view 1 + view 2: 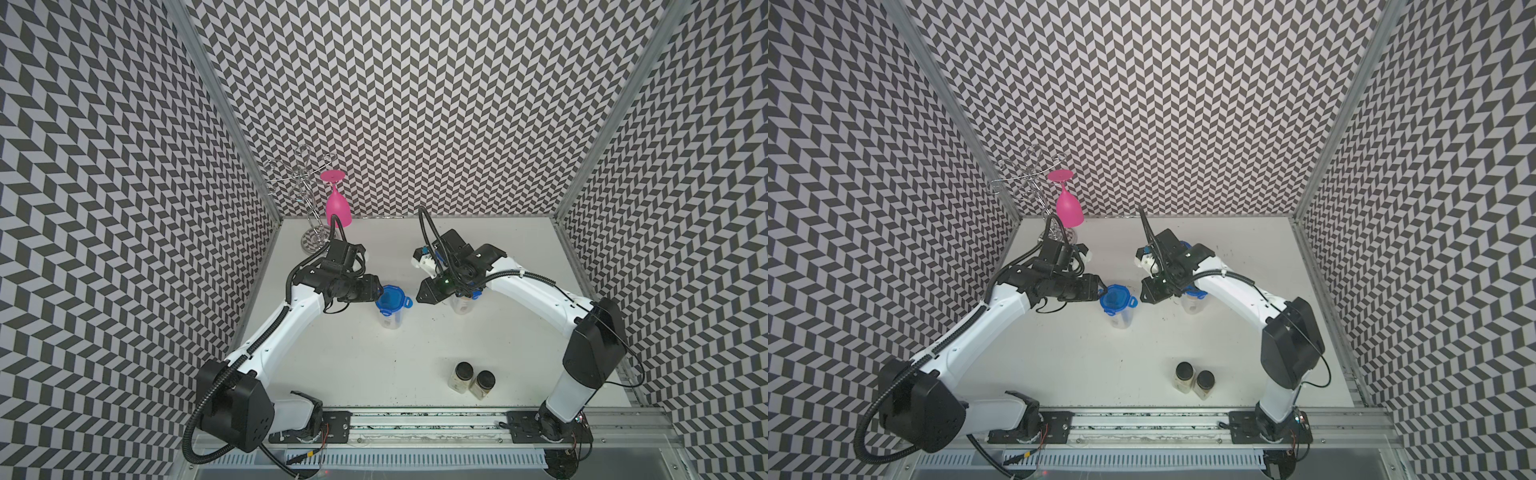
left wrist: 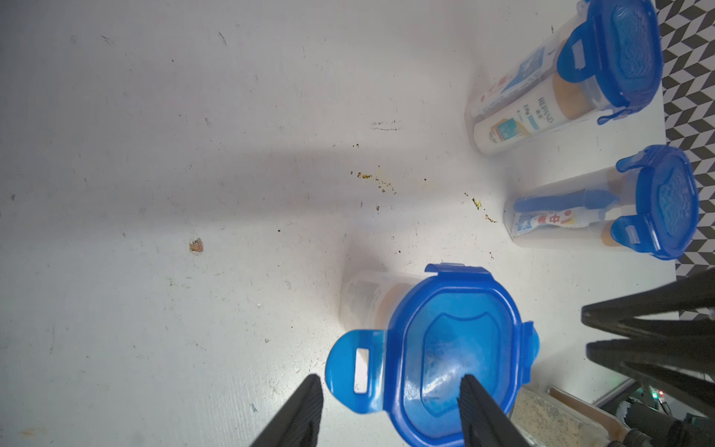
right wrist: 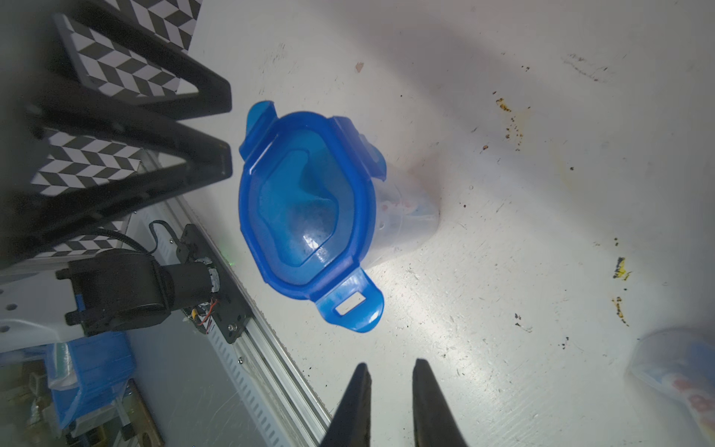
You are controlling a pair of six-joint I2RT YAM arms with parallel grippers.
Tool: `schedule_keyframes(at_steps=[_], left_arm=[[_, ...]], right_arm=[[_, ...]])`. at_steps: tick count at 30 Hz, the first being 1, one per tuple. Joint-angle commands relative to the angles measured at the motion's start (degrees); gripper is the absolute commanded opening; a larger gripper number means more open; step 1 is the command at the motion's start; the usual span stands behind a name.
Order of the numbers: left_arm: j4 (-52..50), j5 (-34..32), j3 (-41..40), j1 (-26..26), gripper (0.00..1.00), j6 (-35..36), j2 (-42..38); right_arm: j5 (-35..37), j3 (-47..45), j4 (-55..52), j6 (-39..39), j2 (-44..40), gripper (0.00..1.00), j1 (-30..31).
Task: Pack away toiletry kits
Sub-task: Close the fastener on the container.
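Left end effector (image 2: 390, 381) stands released, its ribbed black fingers (image 2: 479, 410) apart over one edge of the nearest tall clear plastic tub with a glossy blue four-tab lid (image 2: 452, 348), low in the left wrist view. A rounded, slotted tab (image 2: 356, 367) juts out flat between them. Right end effector (image 3: 391, 365) is parted only narrowly, empty, and apart from that tub, which stands mid-frame in its wrist view.

At the upper right of the left wrist view a second lidded clear tub (image 2: 623, 50) holds a white bottle (image 2: 514, 120). Just below it a third lidded clear tub (image 2: 673, 201) holds a blue toothbrush (image 2: 565, 199) and a printed toothpaste tube (image 2: 541, 222).

Packing looks nearly finished, with the visible contents inside and the lids seated. Pressing the raised tabs down seems the remaining work; whether the farther tubs are fully latched, I cannot tell. Tub walls are cloudy and smooth, and the matte white counter (image 2: 154, 154) is scuffed and crumb-speckled.
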Motion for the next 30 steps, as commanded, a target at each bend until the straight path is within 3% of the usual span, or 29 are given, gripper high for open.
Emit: schedule_keyframes(at_steps=[1,30], left_arm=[[1.0,0.0,1.9,-0.4,0.59,1.0,0.8],[3.8,5.0,-1.5,-1.0,0.60,0.4,2.6]], right_arm=[[-3.6,-0.3,3.6,0.4,-0.5,0.21,0.7],[-6.4,-1.3,7.8,-0.2,5.5,0.18,1.1]])
